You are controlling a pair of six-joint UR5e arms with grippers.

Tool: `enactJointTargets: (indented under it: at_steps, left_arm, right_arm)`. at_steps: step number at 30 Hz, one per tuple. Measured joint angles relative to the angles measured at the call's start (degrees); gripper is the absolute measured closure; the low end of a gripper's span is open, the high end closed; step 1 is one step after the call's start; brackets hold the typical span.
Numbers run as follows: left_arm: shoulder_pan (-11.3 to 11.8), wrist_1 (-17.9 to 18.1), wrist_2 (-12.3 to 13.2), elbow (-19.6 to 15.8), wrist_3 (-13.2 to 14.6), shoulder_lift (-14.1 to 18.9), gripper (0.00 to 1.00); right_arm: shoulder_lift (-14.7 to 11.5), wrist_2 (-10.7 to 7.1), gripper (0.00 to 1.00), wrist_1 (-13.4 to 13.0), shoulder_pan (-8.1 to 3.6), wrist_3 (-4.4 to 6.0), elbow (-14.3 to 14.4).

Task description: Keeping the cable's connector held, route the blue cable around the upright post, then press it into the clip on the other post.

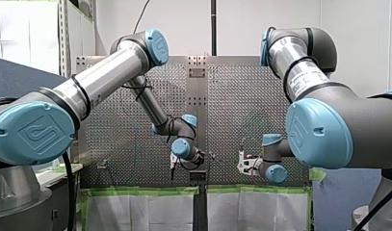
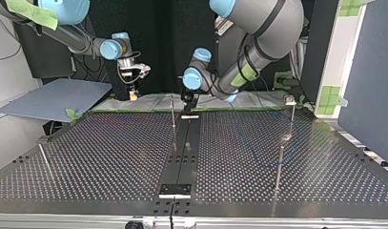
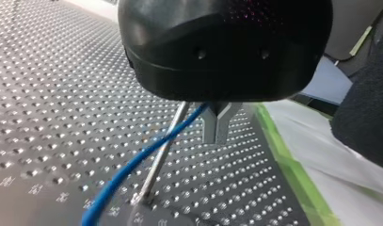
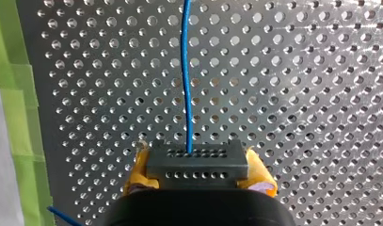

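Observation:
In the right wrist view my right gripper is shut on a dark grey connector, clamped between its yellow pads. The blue cable leaves the connector and runs straight ahead over the perforated plate. In the left wrist view my left gripper has its metal fingers shut on the blue cable, which trails off beside a thin upright post. In the top view my left gripper hangs by that post, and my right gripper is at the far left. A post with a small head stands at the right.
More thin posts stand on the plate: one at the top view's right, one at its left. A black strip runs down the middle. Green tape and white sheeting edge the plate on the arms' side.

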Motion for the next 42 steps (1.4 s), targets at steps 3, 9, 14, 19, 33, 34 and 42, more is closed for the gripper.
enactJointTargets:
  at_steps: [3,9,14,19,33,34,42]
  left_arm:
    - [0.4,0.0,0.5,0.7,-0.8,0.0,1.00]
    - [0.9,-0.2,1.7,2.2,-2.2,0.0,1.00]
    - [0.9,-1.3,3.1,3.7,-2.7,-1.5,1.00]
    - [1.2,-1.9,3.6,4.8,-2.7,-3.0,1.00]
    - [2.6,-2.0,6.8,8.1,-4.3,-3.3,1.00]
    - [2.7,-2.0,6.9,8.2,-4.4,-3.3,1.00]
    - [3.0,-2.0,7.0,9.0,-5.1,-3.3,1.00]
  right_arm:
    - [0.0,-0.15,1.00,0.0,-0.09,0.12,-0.3]
    - [0.1,-0.61,1.00,-0.1,-0.28,0.35,-0.8]
    - [0.7,-1.06,1.00,0.0,-0.41,0.47,-1.4]
    - [2.5,-1.14,1.00,0.3,-0.46,0.28,-2.3]
    - [3.7,-0.68,1.00,2.1,-0.65,-0.60,-6.4]
    - [3.7,-0.67,1.00,2.4,-0.65,-0.63,-6.8]
    - [3.8,-0.75,1.00,4.3,-0.65,-0.73,-9.0]
